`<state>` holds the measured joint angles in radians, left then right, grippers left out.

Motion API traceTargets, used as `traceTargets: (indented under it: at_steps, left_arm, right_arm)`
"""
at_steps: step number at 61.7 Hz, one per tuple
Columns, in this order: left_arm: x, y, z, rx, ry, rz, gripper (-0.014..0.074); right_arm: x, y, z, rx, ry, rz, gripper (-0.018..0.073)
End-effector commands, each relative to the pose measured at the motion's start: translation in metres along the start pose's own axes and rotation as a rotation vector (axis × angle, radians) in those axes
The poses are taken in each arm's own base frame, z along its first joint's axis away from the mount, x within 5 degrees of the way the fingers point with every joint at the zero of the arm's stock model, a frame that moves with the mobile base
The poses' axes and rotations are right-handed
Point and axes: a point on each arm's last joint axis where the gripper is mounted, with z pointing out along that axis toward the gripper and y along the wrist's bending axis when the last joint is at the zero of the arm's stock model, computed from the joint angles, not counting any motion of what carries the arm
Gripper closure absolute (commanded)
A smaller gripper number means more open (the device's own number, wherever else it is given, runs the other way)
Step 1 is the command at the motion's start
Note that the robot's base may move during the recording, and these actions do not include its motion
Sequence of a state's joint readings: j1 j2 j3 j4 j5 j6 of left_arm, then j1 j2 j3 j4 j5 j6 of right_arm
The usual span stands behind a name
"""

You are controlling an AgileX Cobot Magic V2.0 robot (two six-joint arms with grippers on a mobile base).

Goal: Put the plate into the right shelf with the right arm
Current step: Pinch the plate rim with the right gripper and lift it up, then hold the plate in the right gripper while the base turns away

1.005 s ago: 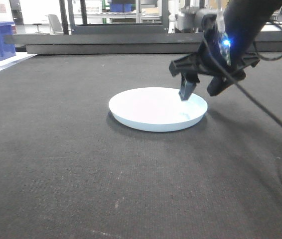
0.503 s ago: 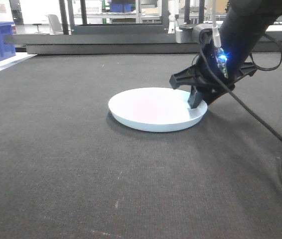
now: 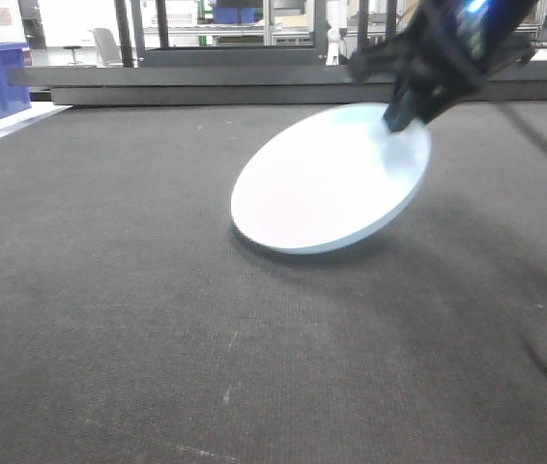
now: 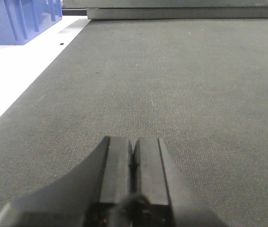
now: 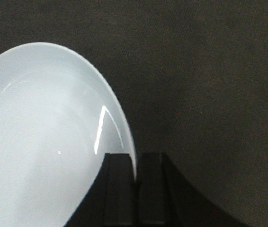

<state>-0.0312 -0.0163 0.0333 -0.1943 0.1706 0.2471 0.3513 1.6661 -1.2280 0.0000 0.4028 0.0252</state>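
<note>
One plate (image 3: 327, 184), tilted, rim pinched between right fingers (image 5: 120, 189); left fingers (image 4: 117, 170) pressed together

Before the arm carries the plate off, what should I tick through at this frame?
1. Grip: right gripper shut on the rim of the plate: ok.
2. Hold security: only the rim edge is pinched: cannot tell.
3. Plate level: steeply tilted, held side high: not ok.
4. Low edge clear of the mat: cannot tell.
5. Other arm: left gripper shut over bare mat, with no plate in its view: ok.
6. Path to the shelf: shelf not identifiable in these views: cannot tell.
</note>
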Motion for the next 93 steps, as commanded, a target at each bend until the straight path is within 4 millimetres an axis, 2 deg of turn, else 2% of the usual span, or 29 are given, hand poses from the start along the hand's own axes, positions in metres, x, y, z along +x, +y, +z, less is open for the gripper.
traceTargets:
  at_steps: [1,31,42,57,71,93]
  left_arm:
    - [-0.005,0.001,-0.001,-0.017,-0.084,-0.010,0.0643]
    - [-0.005,0.001,-0.001,-0.017,-0.084,-0.010,0.0643]
    - [-0.005,0.001,-0.001,-0.017,-0.084,-0.010,0.0643]
    - [-0.005,0.001,-0.001,-0.017,-0.084,-0.010,0.0643]
    - [-0.005,0.001,-0.001,-0.017,-0.084,-0.010,0.0643]
    - [-0.005,0.001,-0.001,-0.017,-0.084,-0.010,0.0643]
  right_arm:
    - [-0.013,0.000,-0.051,-0.001,-0.172,-0.016,0.0531]
    - [0.078,-0.002,-0.185,-0.006,-0.421,-0.015,0.0531]
    - [0.099,-0.003,-0.235,-0.005,-0.588,-0.022,0.0531]
    - [0.118,-0.003,-0.296,-0.008,-0.849,-0.022,0.0531]
    - [0.128,-0.003,-0.329,-0.012,-1.054,-0.022,0.0531]
    - [0.127,-0.003,-0.332,-0.013,-1.081,-0.022,0.0531]
